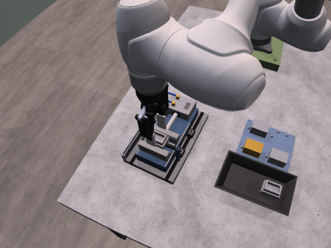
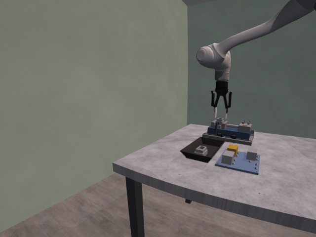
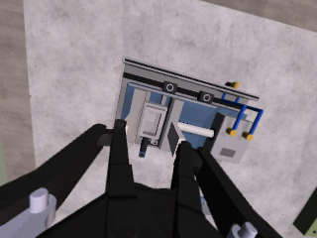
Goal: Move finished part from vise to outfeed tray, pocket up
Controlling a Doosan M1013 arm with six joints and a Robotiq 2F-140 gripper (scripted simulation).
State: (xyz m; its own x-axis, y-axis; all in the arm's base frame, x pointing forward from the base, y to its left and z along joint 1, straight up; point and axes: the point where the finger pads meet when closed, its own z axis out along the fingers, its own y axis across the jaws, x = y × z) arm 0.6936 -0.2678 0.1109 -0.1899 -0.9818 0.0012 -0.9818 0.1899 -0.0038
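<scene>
Grey part point(image 1: 162, 139) in vise point(image 1: 170, 156); exterior view shows fingers point(image 2: 215, 111) above it.

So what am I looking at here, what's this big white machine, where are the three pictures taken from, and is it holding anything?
It is a white robot arm with a black two-fingered gripper. One picture looks down from above, one from across the room, one from a camera at the wrist. On the grey table sit a blue vise clamping a grey pocketed part, a dark tray already holding a similar part, and a blue plate with blocks. The gripper hangs above the vise, fingers partly apart, holding nothing.
</scene>
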